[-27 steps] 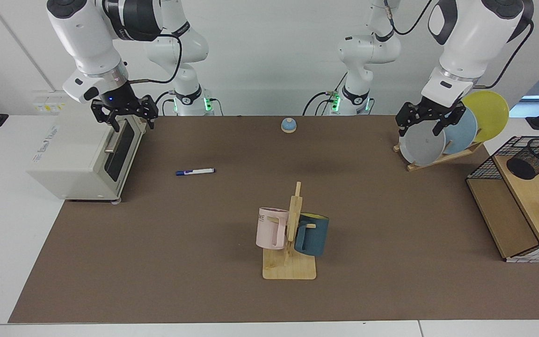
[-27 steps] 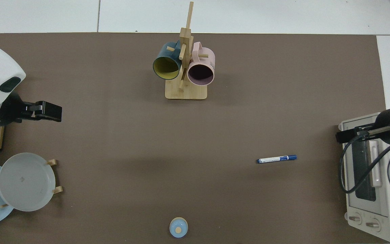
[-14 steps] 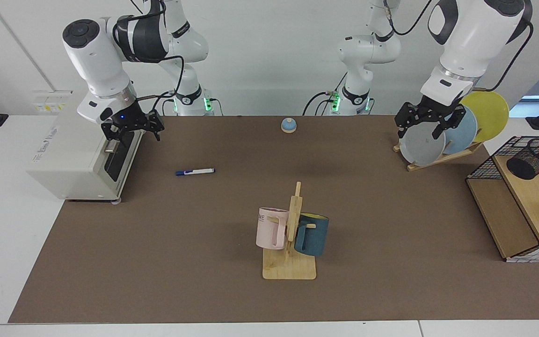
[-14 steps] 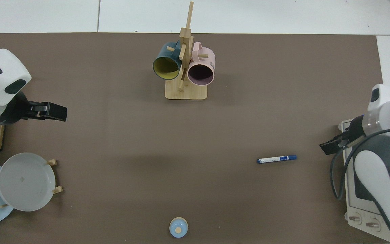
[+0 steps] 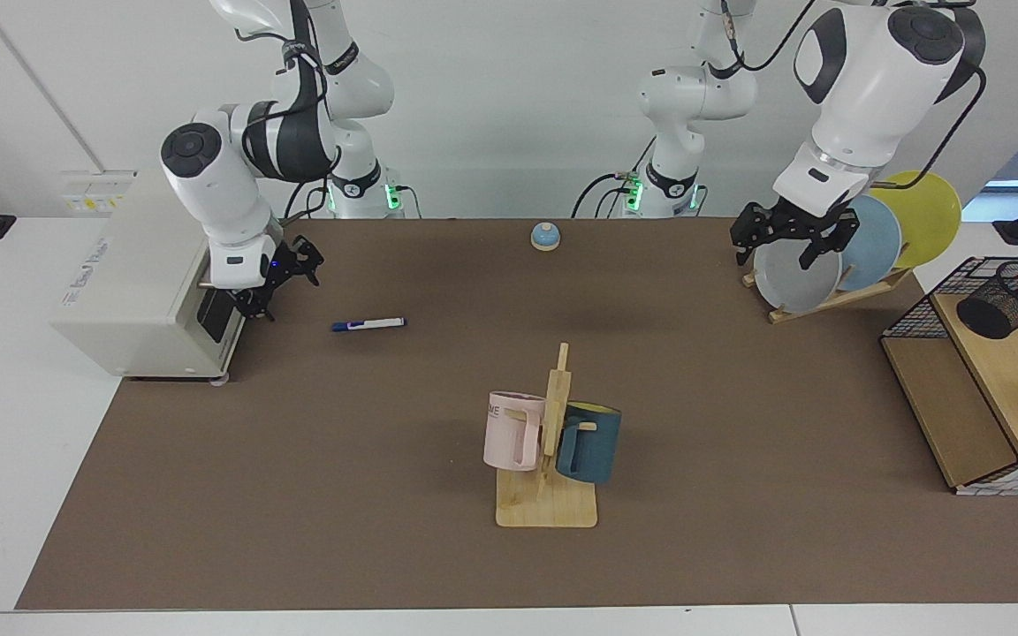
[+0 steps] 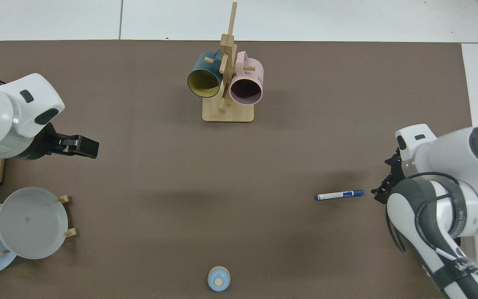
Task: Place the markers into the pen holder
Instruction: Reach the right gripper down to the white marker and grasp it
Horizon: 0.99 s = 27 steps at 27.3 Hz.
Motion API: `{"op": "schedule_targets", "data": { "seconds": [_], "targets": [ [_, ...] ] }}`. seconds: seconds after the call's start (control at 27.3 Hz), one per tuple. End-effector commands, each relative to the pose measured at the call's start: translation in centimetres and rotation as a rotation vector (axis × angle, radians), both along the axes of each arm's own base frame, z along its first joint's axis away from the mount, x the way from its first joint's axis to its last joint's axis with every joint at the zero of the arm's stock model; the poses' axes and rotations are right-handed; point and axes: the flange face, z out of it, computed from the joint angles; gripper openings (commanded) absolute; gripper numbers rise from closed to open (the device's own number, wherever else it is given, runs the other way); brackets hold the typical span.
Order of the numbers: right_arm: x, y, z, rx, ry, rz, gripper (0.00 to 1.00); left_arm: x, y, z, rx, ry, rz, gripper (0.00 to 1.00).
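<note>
Beside toaster oven (image 5: 133, 296), right gripper (image 5: 284, 278) hangs near marker (image 5: 368, 324), fingers apart, cap end nearest, barrel pointing away; left gripper (image 5: 787, 237) waits, spread, far off.

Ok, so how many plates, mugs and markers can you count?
Round plates in the wooden rack: 3 (grey, light blue, yellow)
Mugs on the wooden tree: 2 (pink, dark teal)
White markers with blue cap: 1
Total: 6
</note>
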Motion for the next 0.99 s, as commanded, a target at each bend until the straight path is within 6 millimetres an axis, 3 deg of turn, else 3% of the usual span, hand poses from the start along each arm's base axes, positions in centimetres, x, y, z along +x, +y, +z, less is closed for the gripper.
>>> {"op": "schedule_targets", "data": {
  "seconds": [0.0, 0.26, 0.44, 0.7, 0.81, 0.95],
  "targets": [
    [-2.9, 2.9, -1.7, 0.019, -0.037, 0.106, 1.00, -0.9, -0.6, -1.3, -0.024, -0.015, -0.033, 1.00],
    [-4.2, 3.1, -4.7, 0.020, -0.087, 0.187, 1.00, -1.6, -0.6, -3.0, -0.053, 0.001, -0.041, 1.00],
    [-4.0, 2.6, -5.6, 0.019, -0.100, 0.215, 0.99, -1.9, -0.3, -4.2, -0.090, 0.024, -0.076, 1.00],
    [-5.5, 3.1, -7.4, 0.019, -0.101, 0.242, 0.99, -1.9, -0.3, -4.9, -0.119, 0.015, -0.204, 1.00],
    [-5.6, 2.8, -7.6, 0.020, -0.106, 0.262, 0.94, -2.0, 0.2, -6.1, -0.121, 0.014, -0.282, 1.00],
    [-5.6, 2.8, -7.6, 0.022, -0.107, 0.261, 0.85, -2.3, 0.3, -6.1, -0.122, 0.012, -0.305, 1.00]
  ]
}}
